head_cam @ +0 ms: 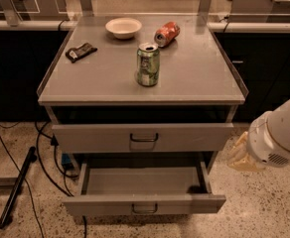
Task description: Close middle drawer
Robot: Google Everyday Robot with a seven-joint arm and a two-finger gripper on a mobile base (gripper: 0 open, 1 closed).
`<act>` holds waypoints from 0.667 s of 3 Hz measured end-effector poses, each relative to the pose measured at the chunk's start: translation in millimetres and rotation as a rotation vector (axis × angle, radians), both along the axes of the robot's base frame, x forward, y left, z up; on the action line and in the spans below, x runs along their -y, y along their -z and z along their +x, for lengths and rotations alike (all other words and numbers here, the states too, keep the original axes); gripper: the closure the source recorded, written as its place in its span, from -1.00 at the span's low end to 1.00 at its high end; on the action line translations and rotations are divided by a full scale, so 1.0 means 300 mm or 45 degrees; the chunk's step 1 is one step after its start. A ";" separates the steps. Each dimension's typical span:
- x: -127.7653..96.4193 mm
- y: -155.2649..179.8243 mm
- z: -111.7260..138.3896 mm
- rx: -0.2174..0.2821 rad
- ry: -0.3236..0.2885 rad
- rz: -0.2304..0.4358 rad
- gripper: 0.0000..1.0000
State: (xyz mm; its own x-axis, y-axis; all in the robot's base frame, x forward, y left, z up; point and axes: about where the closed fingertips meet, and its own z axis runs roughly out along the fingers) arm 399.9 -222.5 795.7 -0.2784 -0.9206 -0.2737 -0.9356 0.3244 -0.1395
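Note:
The grey metal cabinet stands in the middle of the camera view. Its uppermost drawer, with the taller front and a dark pull handle, sits under the top. Below it the middle drawer is pulled far out toward me, its shallow tray empty and a small dark handle at the centre of its narrow front. The lowest drawer is out of view. My gripper hangs at the end of the white arm, to the right of the cabinet at about the height of the gap between the two drawers, not touching either.
On the cabinet top stand a green can, a white bowl, a red can on its side and a dark packet. Black cables and a dark rod lie on the speckled floor at the left. Dark counters flank the cabinet.

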 end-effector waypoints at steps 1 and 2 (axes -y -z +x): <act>0.038 0.195 -0.019 -0.044 0.003 -0.011 1.00; 0.075 0.448 -0.034 -0.053 0.019 0.042 1.00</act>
State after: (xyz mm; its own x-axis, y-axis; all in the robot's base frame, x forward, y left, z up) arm 389.7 -245.1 661.3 -0.3038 -0.9071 -0.2914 -0.9354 0.3420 -0.0893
